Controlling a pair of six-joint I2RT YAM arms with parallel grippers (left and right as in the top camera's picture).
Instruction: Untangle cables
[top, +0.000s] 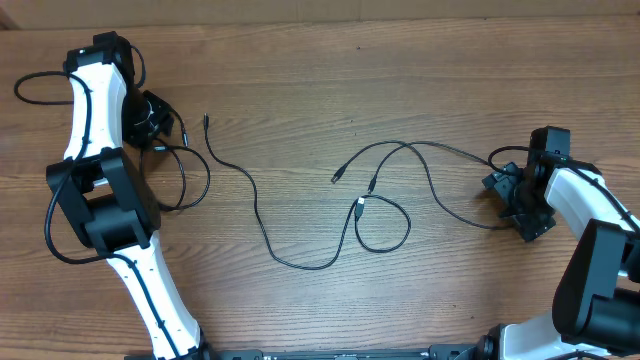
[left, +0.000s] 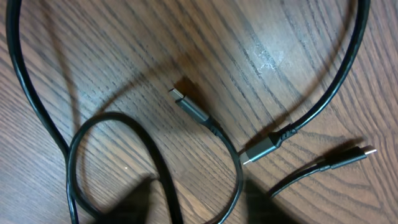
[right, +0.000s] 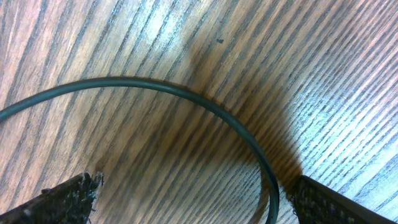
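Note:
Thin black cables lie spread over the wooden table. One cable (top: 256, 215) runs from a plug near my left gripper (top: 158, 128) down and across to the middle. Others form a loop (top: 400, 225) and a strand (top: 455, 152) reaching my right gripper (top: 512, 195). In the left wrist view, three plug ends (left: 189, 107) (left: 261, 149) (left: 354, 155) lie just ahead of the open left gripper (left: 199, 214), and a cable loop (left: 155, 168) passes between its fingertips. The right gripper (right: 193, 202) is open low over the table, with a cable arc (right: 186, 93) running between its fingers close to the right one.
Thicker black robot wires (top: 40, 85) loop around the left arm at the table's left edge. The right arm's base (top: 600, 290) fills the lower right corner. The table's front edge holds the arm mounts (top: 340, 352).

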